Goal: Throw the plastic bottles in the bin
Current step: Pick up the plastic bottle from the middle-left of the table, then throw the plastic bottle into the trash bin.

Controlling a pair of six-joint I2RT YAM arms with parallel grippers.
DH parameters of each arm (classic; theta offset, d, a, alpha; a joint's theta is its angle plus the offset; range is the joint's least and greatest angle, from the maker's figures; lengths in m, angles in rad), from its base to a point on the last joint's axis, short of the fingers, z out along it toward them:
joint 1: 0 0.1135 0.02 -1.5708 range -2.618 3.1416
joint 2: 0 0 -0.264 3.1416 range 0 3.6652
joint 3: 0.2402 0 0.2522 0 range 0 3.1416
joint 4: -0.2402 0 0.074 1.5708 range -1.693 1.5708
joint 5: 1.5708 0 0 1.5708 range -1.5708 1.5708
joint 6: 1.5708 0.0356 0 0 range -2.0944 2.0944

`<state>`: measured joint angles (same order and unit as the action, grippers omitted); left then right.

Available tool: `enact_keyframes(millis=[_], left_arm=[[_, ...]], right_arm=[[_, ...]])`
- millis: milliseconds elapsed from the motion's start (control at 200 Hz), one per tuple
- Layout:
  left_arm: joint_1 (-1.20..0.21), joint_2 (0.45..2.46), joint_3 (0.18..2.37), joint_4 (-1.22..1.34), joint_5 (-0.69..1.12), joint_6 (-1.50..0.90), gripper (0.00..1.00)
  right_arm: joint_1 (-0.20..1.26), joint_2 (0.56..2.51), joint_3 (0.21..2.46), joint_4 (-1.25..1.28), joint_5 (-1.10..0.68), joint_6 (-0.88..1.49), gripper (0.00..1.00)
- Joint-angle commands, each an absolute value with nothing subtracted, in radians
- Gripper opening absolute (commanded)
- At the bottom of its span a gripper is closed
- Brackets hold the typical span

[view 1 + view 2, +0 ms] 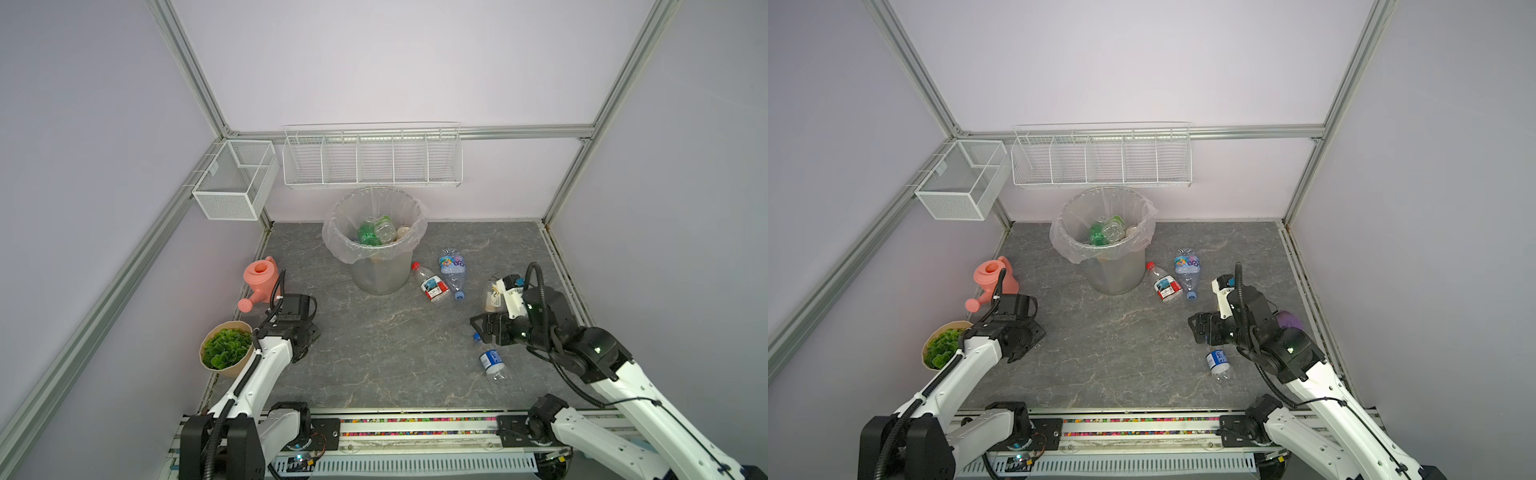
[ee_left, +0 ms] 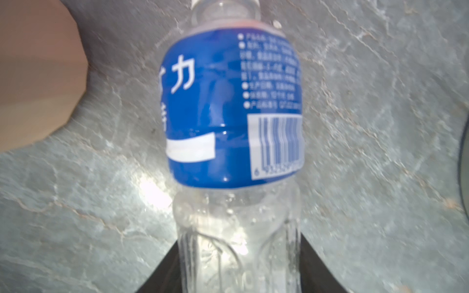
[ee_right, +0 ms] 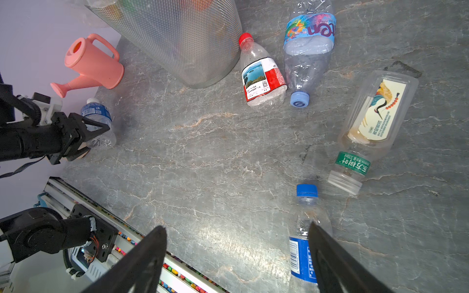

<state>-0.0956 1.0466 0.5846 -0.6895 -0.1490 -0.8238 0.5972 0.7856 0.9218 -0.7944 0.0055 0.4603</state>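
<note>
Left gripper (image 3: 97, 139) clamped, seemingly, on 1 blue-label bottle (image 2: 233, 106); right gripper (image 3: 236, 225) wide, empty.
Lift straight, carry over the bin (image 1: 376, 274), then release.

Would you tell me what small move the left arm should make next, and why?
Probably raise it straight up. The left claw is closed around the blue-labelled bottle, which sits low beside the pink watering can. The bin stands farther back with a tall rim, so the bottle likely needs height before it travels.

Bottle (image 2: 233, 106) glossy clear plastic; tabletop (image 2: 380, 126) smooth, stone-look.
</note>
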Motion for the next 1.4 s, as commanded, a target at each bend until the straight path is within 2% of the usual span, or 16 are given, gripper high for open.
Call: enact_keyframes(millis=[0, 230, 425, 615, 920, 1395], left_arm=[[-0.114, 0.979, 0.579, -0.747, -0.117, -0.855, 0.35], [-0.181, 0.797, 0.626, -0.85, -0.08, -0.86, 0.3], [-0.25, 0.726, 0.838, -0.958, -0.136, -0.854, 0.28], [-0.256, 0.723, 1.031, -0.966, -0.14, -0.81, 0.28], [-0.257, 0.906, 1.412, -0.933, -0.15, -0.617, 0.3], [-0.297, 1.306, 1.824, -0.874, 0.07, -0.522, 0.32]], right_arm=[[0.592, 0.774, 0.929, -0.781, 0.002, 0.471, 0.89], [0.592, 0.777, 0.934, -0.777, 0.001, 0.468, 0.89], [0.594, 0.793, 0.95, -0.772, -0.005, 0.472, 0.89], [0.593, 0.796, 0.956, -0.774, -0.007, 0.48, 0.89], [0.592, 0.781, 0.949, -0.791, -0.01, 0.485, 0.89], [0.594, 0.762, 0.921, -0.789, -0.005, 0.487, 0.89]])
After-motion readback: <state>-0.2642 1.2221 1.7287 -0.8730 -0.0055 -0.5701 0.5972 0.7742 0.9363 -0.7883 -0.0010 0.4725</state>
